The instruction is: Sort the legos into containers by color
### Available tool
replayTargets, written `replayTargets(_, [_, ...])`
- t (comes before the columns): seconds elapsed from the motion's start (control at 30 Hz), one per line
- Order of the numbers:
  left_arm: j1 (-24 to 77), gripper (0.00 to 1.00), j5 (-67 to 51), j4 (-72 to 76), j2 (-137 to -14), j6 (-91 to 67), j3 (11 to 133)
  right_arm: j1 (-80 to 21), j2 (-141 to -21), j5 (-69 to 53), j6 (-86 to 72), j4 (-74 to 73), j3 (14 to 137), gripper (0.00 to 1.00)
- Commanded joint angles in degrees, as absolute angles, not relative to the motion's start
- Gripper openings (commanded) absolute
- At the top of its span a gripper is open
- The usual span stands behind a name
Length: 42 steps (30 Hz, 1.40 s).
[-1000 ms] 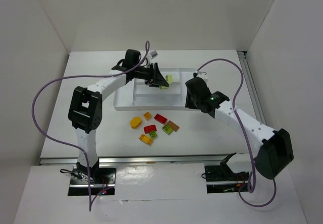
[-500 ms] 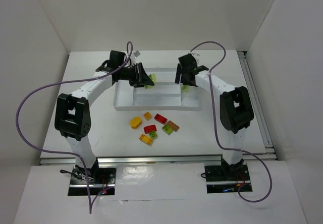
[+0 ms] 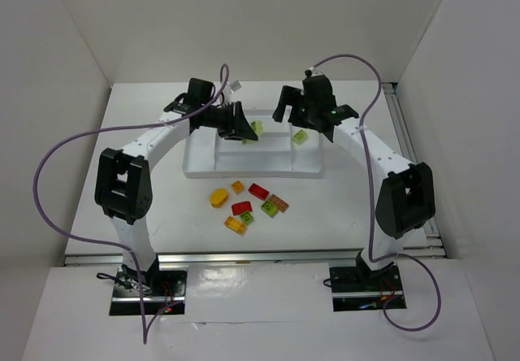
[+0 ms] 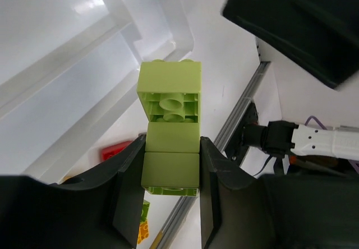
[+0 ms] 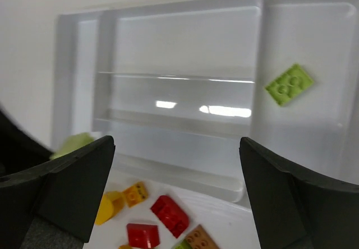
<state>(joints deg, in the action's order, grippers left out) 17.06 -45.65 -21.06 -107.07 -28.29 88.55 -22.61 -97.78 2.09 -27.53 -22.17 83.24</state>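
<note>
Matte white tabletop [image 3: 325, 223] boxed in on three sides by plain white wall panels: back [image 3: 260, 19], left [image 3: 41, 93], right [image 3: 471, 93]. Aluminium rail [image 3: 398, 117] along the table's right edge, another [image 3: 260, 255] along its near edge. Glossy white ledge [image 3: 260, 284] beyond the near edge catches glare. Light bright and even, shadows soft.

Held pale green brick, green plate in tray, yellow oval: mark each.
pale green brick [image 4: 169, 104]: left wrist view, its open underside.
green plate [image 5: 289, 84]: right wrist view, studded top face.
yellow oval [image 3: 218, 197]: top view, its centre.
</note>
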Motion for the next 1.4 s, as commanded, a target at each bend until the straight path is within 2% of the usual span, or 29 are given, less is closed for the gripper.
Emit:
replayTargets(0.0, [18.1, 0.0, -48.5, -20.8, -109.7, -25.6, 91.6, -22.3, -94.4, -10.3, -29.3, -15.0, 80.6, 0.99])
replayTargets(0.07, [18.6, 0.0, -49.0, -20.8, -109.7, -25.6, 91.6, -22.3, -93.7, -11.8, -29.8, -13.5, 79.8, 0.99])
replayTargets(0.3, [19.7, 0.0, -49.6, -21.4, -110.2, -25.6, 91.6, -25.6, -95.8, -14.0, -28.0, -14.1, 82.6, 0.83])
replayTargets(0.57, [19.7, 0.0, -50.4, -21.4, -110.7, -25.6, 91.6, -28.0, -98.6, -14.0, -27.4, -14.8, 83.7, 0.77])
replayTargets(0.67, [19.7, 0.0, -50.4, -21.4, -110.7, -25.6, 91.6, -28.6, -99.7, -14.0, -26.9, -14.8, 83.7, 0.67])
replayTargets(0.7, [19.7, 0.0, -50.4, -21.4, -110.7, -25.6, 91.6, -28.6, -99.8, -14.0, -26.9, -14.8, 83.7, 0.57])
replayTargets(0.73, [19.7, 0.0, -49.8, -21.4, -110.7, -25.6, 91.6, -28.6, -99.8, -14.0, -26.9, -14.8, 83.7, 0.57])
replayTargets(0.77, [19.7, 0.0, -49.7, -21.4, -110.7, -25.6, 91.6, -28.6, -99.8, -13.5, -26.9, -14.8, 83.7, 0.45])
replayTargets(0.9, [19.7, 0.0, -49.7, -21.4, -110.2, -25.6, 91.6, -28.6, -99.2, -11.0, -27.4, -14.8, 83.7, 0.24])
replayTargets(0.97, [19.7, 0.0, -49.7, -21.4, -110.2, -25.1, 91.6, -28.6, -98.7, -6.4, -28.0, -16.2, 83.7, 0.17])
replayTargets(1.13, [19.7, 0.0, -49.2, -21.4, -109.7, -25.0, 91.6, -26.4, -96.6, 2.4, -32.4, -17.4, 80.3, 0.11])
replayTargets(1.37, [18.4, 0.0, -49.2, -21.9, -109.1, -25.0, 91.0, -21.9, -95.4, 9.1, -34.2, -16.9, 77.7, 0.11])
